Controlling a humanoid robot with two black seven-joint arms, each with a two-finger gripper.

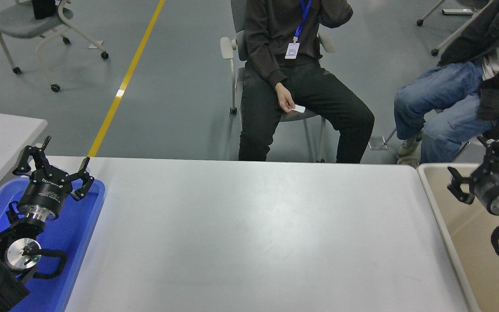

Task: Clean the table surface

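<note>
Pale grey-white, the table surface (249,234) fills the middle and lower part of the head view, from six o'clock up to the centre, smooth and bare with a soft sheen.

At eight o'clock the left arm rests over a blue tray (82,242) that lies on the table's left end; the left gripper (54,161) points toward one o'clock with its fingers (85,180) spread apart and nothing between them.

At three o'clock a beige bin (438,216) stands just beside the table's right edge. Above its far end hangs the right gripper (474,167), its fingers (457,188) splayed wide and holding nothing, aimed toward ten o'clock.

Beyond the far table edge, at twelve o'clock, a person (293,65) in dark clothes sits on a chair, one hand (285,99) resting on the thigh with a small white slip (299,108) in it. At two o'clock a second person (457,95) in blue jeans sits. At eleven o'clock a yellow floor line (124,82) runs away across the grey floor, with an empty wheeled chair (28,26) near the top left.
</note>
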